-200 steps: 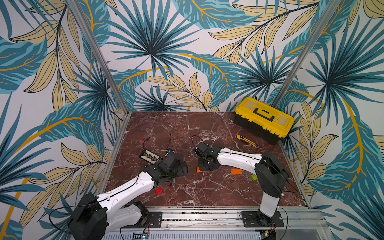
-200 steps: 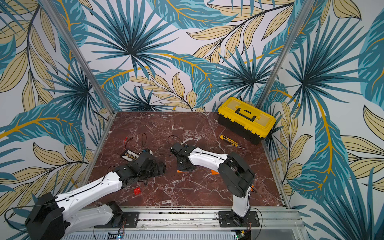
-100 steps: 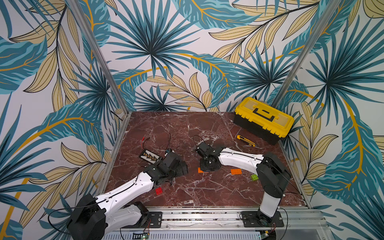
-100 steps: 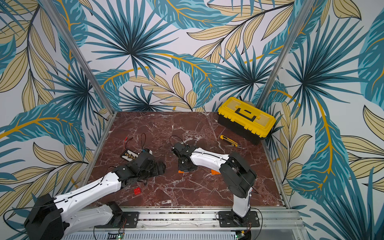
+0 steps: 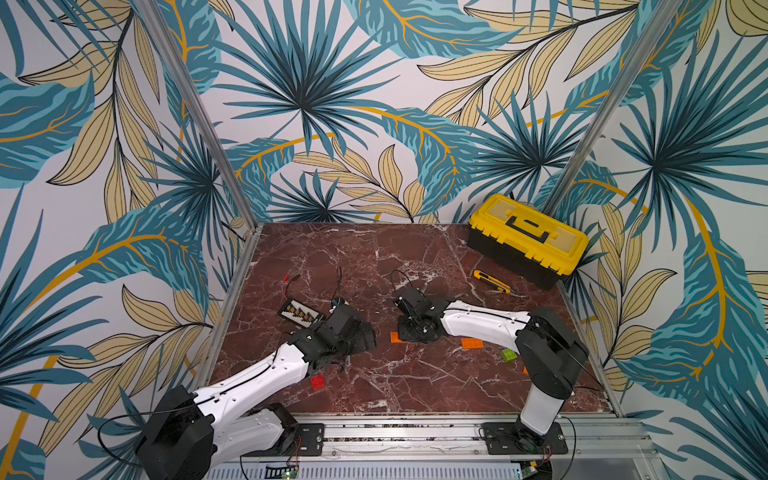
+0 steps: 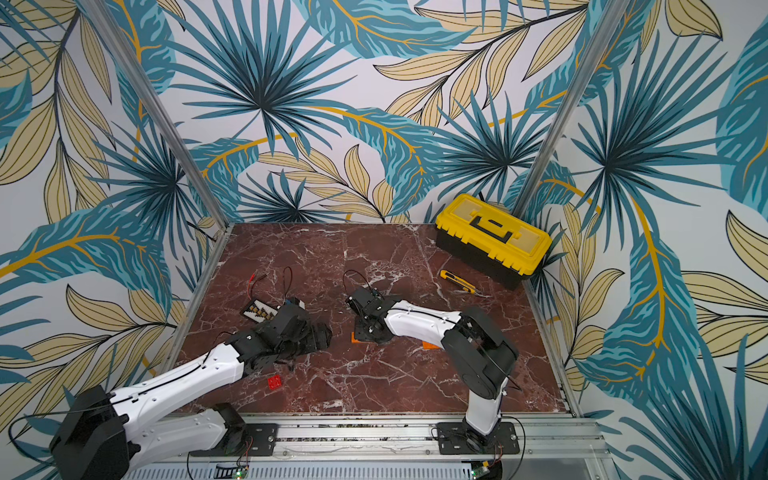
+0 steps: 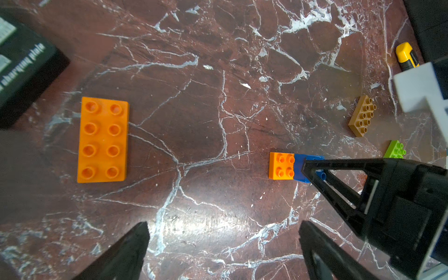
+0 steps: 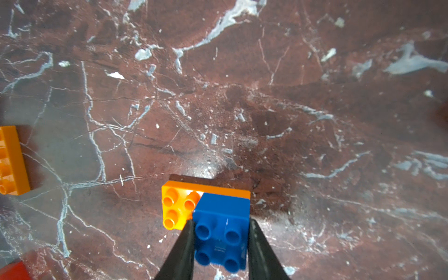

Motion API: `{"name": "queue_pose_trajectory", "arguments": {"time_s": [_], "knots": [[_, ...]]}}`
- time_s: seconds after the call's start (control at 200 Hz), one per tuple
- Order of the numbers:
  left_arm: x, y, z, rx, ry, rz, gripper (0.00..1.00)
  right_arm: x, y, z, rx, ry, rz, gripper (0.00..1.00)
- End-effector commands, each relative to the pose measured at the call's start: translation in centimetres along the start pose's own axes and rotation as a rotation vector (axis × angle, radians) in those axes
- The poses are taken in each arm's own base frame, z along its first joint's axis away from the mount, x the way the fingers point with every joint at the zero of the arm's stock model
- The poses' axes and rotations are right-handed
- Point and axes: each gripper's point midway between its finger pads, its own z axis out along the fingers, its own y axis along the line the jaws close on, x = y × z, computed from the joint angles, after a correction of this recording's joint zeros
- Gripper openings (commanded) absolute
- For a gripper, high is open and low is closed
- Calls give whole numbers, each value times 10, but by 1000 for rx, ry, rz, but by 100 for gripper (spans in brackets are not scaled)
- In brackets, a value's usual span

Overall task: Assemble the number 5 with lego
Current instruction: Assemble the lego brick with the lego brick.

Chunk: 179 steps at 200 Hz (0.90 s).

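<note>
- Marble table (image 5: 415,257), both top views: we see right gripper (image 5: 415,330) down on orange brick (image 5: 395,337); left gripper (image 5: 365,334) near it; red brick (image 5: 318,381) loose on table.
- Left wrist: our left fingers (image 7: 131,254) spread wide, gripping nothing; other orange brick (image 7: 103,139) lies flat, well apart from them.
- Right wrist: we see right fingers (image 8: 186,242) pinching blue brick (image 8: 221,230), which sits over one end of orange brick.

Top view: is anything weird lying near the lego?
Yes: a knife lies by the toolbox, and a thin blade seems to stick out of it. A bare blade looks unsafe.
</note>
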Motion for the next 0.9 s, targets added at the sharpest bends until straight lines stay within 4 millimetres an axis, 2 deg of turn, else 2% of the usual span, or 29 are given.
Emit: {"name": "queue_pose_trajectory", "arguments": {"time_s": [0.0,0.04,0.12,0.16,0.235,0.315,0.436,0.581,0.606,0.621,0.691,0.811,0.891], "knots": [[-8,-7,-6,17,-26,9,100,60,-54,26,217,228,-24,30],[-8,-7,-7,17,-27,11,100,51,-48,19,209,203,-26,35],[-10,-8,-10,20,-36,15,100,37,-37,7,182,165,-34,37],[-11,-8,-11,21,-38,19,100,30,-32,3,170,149,-38,43],[-12,-8,-14,20,-46,23,99,21,-24,-4,152,130,-45,45],[-14,-8,-17,20,-55,27,100,13,-14,-10,128,114,-53,55],[-16,-7,-21,18,-67,33,100,0,-4,-24,98,71,-62,62],[-19,-11,-25,37,-77,44,100,-17,1,-51,59,-21,-62,70],[-19,-12,-25,44,-80,47,100,-19,-1,-56,55,-43,-60,70],[-20,-12,-25,46,-80,46,100,-26,-10,-58,62,-61,-34,70],[-21,-15,-25,58,-85,52,100,-33,-24,-68,61,-125,0,70],[-19,-25,-22,90,-65,75,100,-30,-65,-73,63,-169,108,70],[-21,-9,-17,-13,-62,62,100,-23,-85,-70,61,-155,143,70]]}}
